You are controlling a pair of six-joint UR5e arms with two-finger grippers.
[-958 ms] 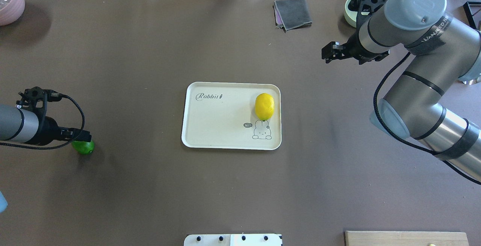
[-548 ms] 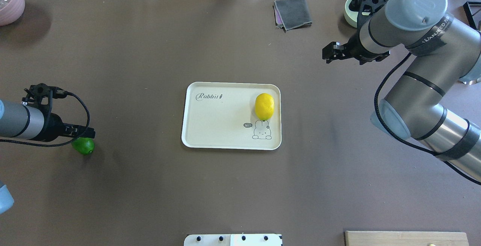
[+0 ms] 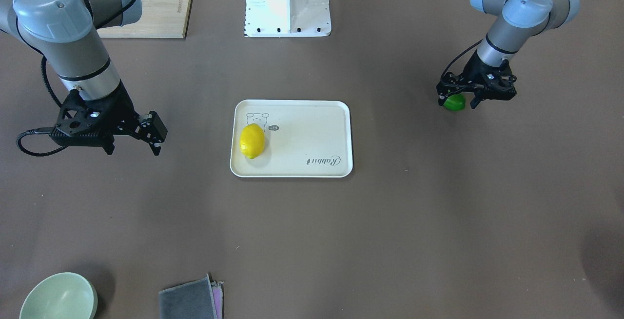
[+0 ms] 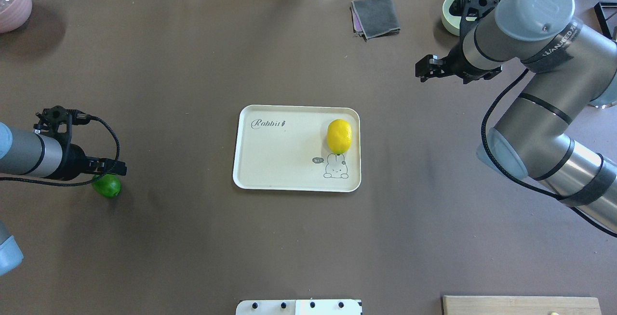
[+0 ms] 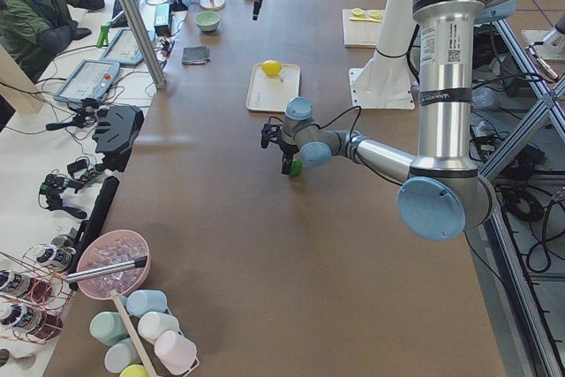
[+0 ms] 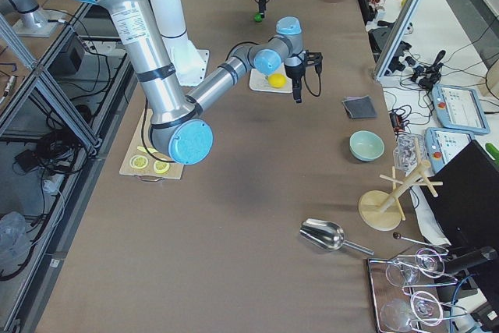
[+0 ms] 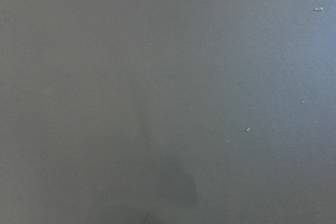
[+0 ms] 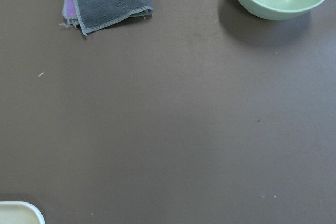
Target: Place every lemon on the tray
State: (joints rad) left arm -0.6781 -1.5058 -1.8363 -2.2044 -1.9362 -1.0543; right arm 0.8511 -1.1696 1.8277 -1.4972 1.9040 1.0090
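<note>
Half done: the bright yellow oval lemon (image 4: 339, 136) lies on the cream rectangular tray (image 4: 279, 156). The glossy green lemon (image 4: 108, 187) sits near the desk's (image 4: 308, 238) left edge, just beside the spread left claw (image 3: 457, 99). The right claw (image 4: 422, 72) is spread too.

I'm counting two lemons: one yellow lemon (image 4: 339, 136) and one green lemon (image 4: 107, 186). I'm also seeing one tray (image 4: 270, 161), one pale green bowl (image 3: 58, 297), one folded grey cloth (image 4: 376, 16), one pink bowl (image 4: 12, 2), and one bamboo board (image 3: 156, 9) carrying two lemon slices (image 6: 139, 161).

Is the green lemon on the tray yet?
Off. The green lemon lies on the bare table by the left gripper, far from the tray.
</note>
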